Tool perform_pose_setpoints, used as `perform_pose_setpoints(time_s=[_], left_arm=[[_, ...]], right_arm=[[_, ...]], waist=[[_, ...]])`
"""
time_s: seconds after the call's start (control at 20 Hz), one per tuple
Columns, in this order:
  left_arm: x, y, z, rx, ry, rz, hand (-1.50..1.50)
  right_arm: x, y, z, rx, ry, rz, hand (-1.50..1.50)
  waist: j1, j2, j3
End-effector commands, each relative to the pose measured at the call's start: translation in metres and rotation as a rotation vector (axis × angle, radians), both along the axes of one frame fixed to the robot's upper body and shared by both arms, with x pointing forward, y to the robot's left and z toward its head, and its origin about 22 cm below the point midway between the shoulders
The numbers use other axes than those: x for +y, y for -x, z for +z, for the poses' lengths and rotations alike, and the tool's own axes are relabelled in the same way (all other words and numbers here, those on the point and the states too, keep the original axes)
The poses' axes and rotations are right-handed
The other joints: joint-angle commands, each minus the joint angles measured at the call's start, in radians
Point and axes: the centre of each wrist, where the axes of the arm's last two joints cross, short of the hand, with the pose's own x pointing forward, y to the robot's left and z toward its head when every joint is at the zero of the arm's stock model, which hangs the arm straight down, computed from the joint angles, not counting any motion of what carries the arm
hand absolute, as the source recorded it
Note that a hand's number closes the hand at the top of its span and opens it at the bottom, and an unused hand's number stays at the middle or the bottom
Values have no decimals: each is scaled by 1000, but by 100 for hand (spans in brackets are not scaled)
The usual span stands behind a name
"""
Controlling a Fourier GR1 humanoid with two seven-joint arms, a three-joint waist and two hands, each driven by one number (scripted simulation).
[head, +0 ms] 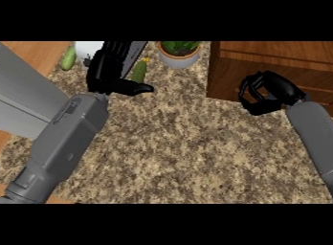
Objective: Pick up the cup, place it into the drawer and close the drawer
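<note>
Left hand (111, 64) at far left of granite counter (176, 143), fingers straight and apart, extended toward a white cup (86, 48) at the far edge; cup largely hidden behind that hand, contact not determinable. Green cucumber (139, 71) just right of the hand; another green vegetable (68, 58) at far left. Potted plant (179, 51) at far centre. Right hand (266, 93) with fingers curled, holding nothing, against front of wooden drawer unit (282, 62) at far right.
</note>
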Motion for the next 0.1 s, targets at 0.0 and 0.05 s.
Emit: perform_pose_setpoints(time_s=[0.0,0.05], left_arm=[[-2,2,-1,0,10,-23,-150],[5,1,1,-7,15,-2,-150]], right_arm=[[-22,-32,91,-217,67,-196,150],[-27,-31,92,-221,70,-197,150]], waist=[[39,15,-16],[40,14,-17]])
